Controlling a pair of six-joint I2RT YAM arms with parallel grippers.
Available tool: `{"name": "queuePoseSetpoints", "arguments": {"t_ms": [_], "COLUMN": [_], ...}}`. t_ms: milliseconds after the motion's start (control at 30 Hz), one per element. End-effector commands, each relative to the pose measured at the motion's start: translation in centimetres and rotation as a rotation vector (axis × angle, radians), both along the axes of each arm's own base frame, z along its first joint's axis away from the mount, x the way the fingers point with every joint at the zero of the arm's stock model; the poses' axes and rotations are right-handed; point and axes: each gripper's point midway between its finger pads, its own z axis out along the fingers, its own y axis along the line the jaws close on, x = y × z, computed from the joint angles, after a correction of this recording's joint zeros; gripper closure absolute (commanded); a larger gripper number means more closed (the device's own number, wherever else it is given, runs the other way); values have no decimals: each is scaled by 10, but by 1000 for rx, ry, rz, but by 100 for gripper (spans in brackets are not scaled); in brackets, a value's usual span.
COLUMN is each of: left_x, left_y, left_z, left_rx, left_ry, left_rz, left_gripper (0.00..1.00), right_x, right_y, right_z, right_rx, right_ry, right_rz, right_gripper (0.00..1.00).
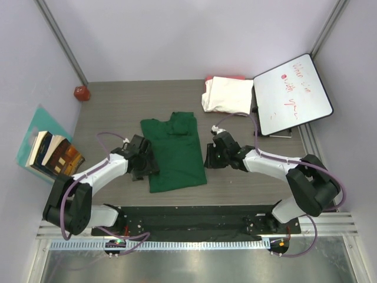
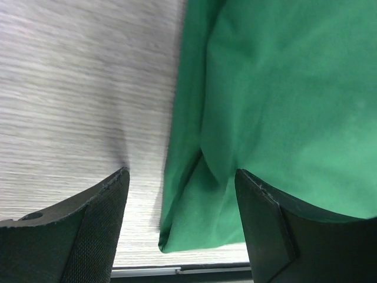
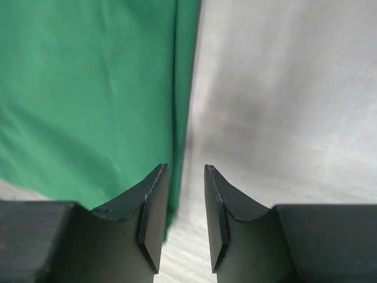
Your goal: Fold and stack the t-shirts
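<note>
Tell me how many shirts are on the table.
3, it seems: a green shirt spread in the middle, a folded cream-white shirt at the far right, and a red-pink cloth edge beneath it; more may be hidden.

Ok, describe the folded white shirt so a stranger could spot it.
On the grey table, look to the far right corner, where a whiteboard sits. Just left of it lies the white shirt, a folded cream bundle with a pink edge behind, unlike the green shirt spread flat mid-table.

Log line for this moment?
green shirt flat | left jaws open, straddling its edge | right jaws open beside it | white shirt folded
</note>
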Motion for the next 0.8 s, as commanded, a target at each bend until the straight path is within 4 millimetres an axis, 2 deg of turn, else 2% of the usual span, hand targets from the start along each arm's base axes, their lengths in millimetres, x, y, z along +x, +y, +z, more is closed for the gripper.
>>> {"name": "queuePoseSetpoints", "arguments": {"t_ms": [0,200,467,667,767], "left_x": [-4,-10,-32,-48,-47], "left_y": [-18,-19,-20,-19,-20], "left_z": [2,3,-6,-17,-15], "left_rx": [-130,-148,-210,-239,-242], "left_ry": [-32,-41,-15,0,-8], "left_rz": [-16,-26,4,22,21], "left_gripper": [27,27,27,28,28], "right_x": [-15,-29,-48,-59,-63], "right_y": [23,24,21,18,17], "right_z": [2,-10,-44,-56,-61], "right_rx": [130,179,192,204,201], "right_ry": [8,42,123,164,185], "right_rz": [106,125,127,123,121], "right_gripper": [63,61,61,60,59]}}
